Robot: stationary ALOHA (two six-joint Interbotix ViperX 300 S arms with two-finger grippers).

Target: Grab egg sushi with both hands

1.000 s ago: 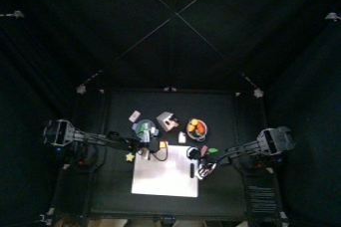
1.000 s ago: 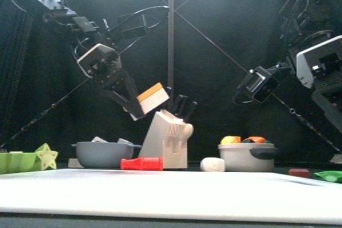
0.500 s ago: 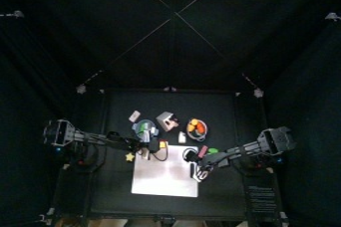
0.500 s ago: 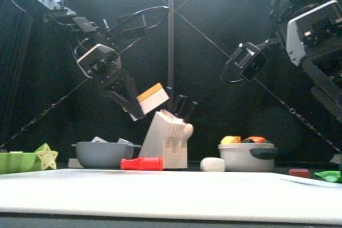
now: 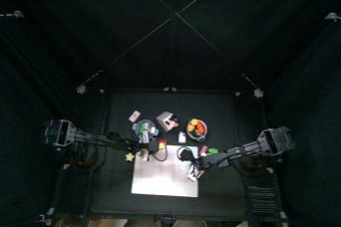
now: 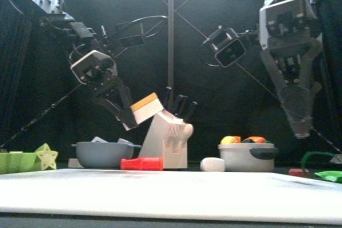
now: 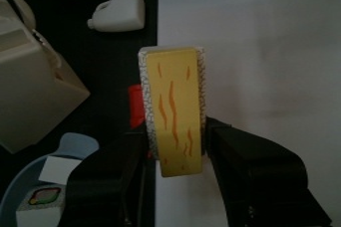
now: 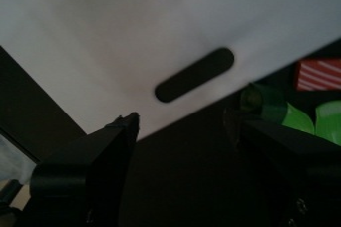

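Handover pending: left claw [image 7: 176,156] grips the yellow rectangular egg sushi [image 7: 176,107]; right claw [image 8: 184,129], spread wide and empty, must next close on its free end.

Front view: left pincer [image 6: 140,112], with the egg sushi [image 6: 150,101] between its jaws, hangs above the board [image 6: 160,187] on the desk [image 5: 120,196]. Behind the board, left to right: bowl [image 6: 106,153], knife block [image 6: 166,138], pot [image 6: 247,156]. Right pincer [image 6: 225,47] hangs lower, right of the sushi.
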